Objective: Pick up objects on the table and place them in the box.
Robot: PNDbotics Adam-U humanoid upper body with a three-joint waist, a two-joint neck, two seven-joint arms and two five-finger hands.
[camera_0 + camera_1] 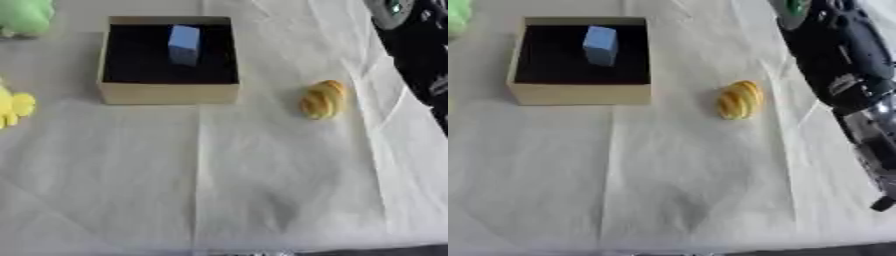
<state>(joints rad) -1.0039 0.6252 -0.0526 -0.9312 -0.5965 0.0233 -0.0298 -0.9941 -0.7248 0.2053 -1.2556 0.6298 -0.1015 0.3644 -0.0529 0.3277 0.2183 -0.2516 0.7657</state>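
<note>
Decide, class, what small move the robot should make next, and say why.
Probably bring the right arm down toward the yellow striped oval object. It lies on the white cloth just right of the tan box with black lining, nearest that arm, while the blue block already sits inside. The right hand's fingers are not clearly visible.

A tan box (168, 93) with a black lining stands on the white cloth (219, 190), and a pale blue block (184, 45) stands upright inside it. A yellow-and-orange striped object (324, 99) lies on the cloth beside the box. A black arm (420, 55) enters at the upper corner; no fingers show. A green thing (24, 16) and a yellow thing (12, 107) sit at the opposite edge.
</note>
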